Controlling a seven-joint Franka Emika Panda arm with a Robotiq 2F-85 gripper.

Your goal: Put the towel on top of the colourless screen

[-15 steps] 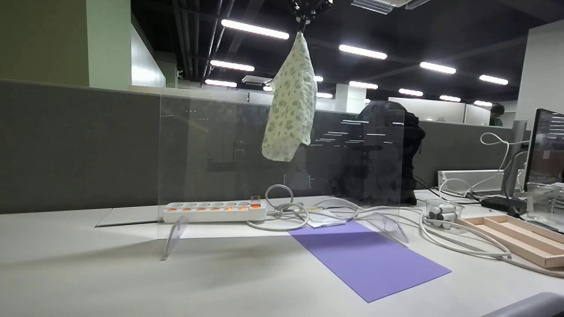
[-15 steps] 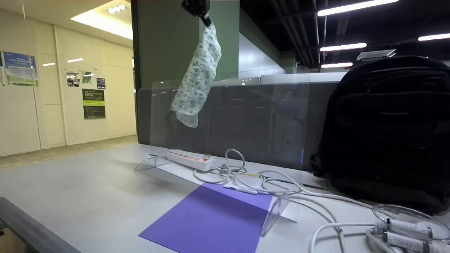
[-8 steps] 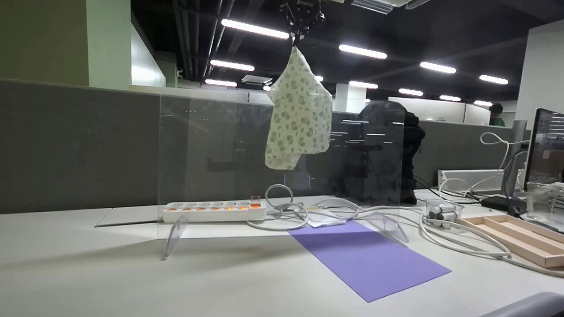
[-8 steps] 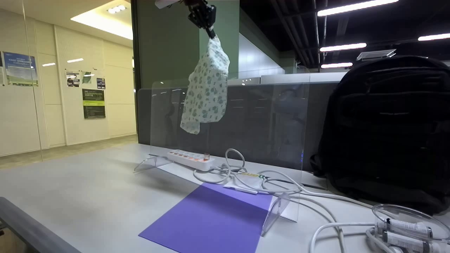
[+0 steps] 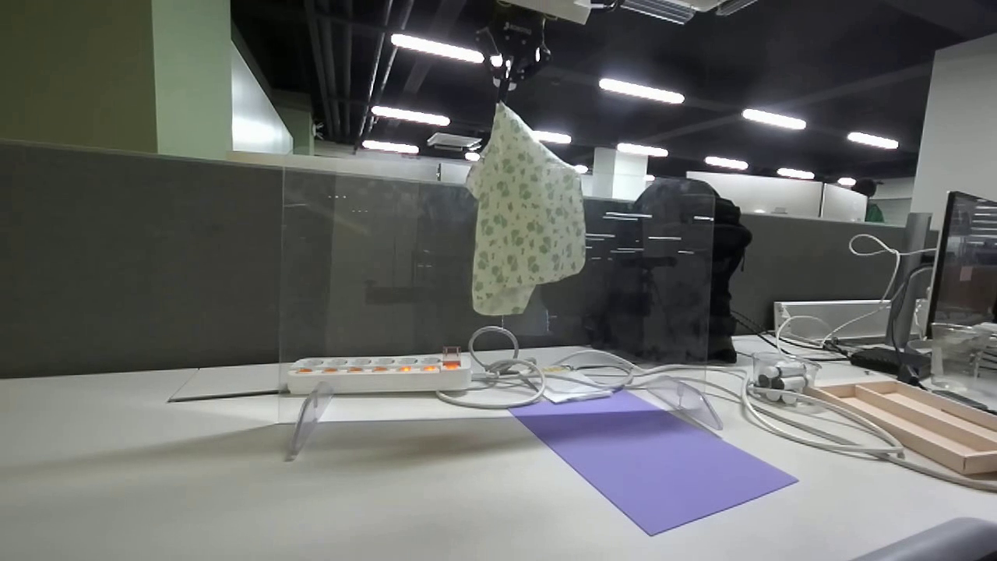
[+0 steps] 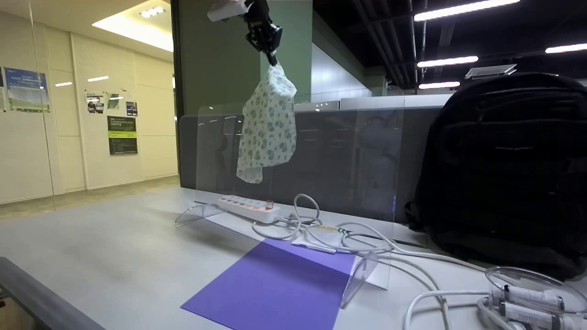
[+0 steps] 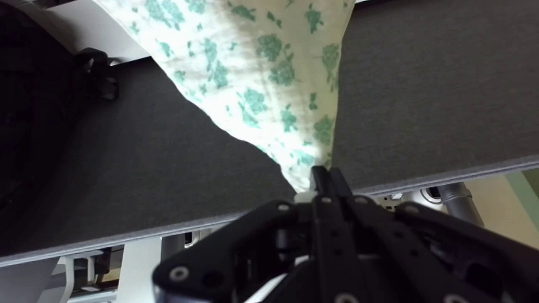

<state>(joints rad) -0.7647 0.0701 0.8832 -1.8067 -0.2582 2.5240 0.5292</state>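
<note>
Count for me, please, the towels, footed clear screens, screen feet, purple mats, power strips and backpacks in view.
Towels: 1
Footed clear screens: 1
Screen feet: 2
Purple mats: 1
Power strips: 1
Backpacks: 1
Total: 7

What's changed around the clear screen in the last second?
In an exterior view the gripper has come down and slightly toward picture left. In both exterior views the towel hangs lower with it and spread wider than before. Nothing was let go: its top end is still pinched. The clear screen, purple mat and backpack stayed put.
</note>
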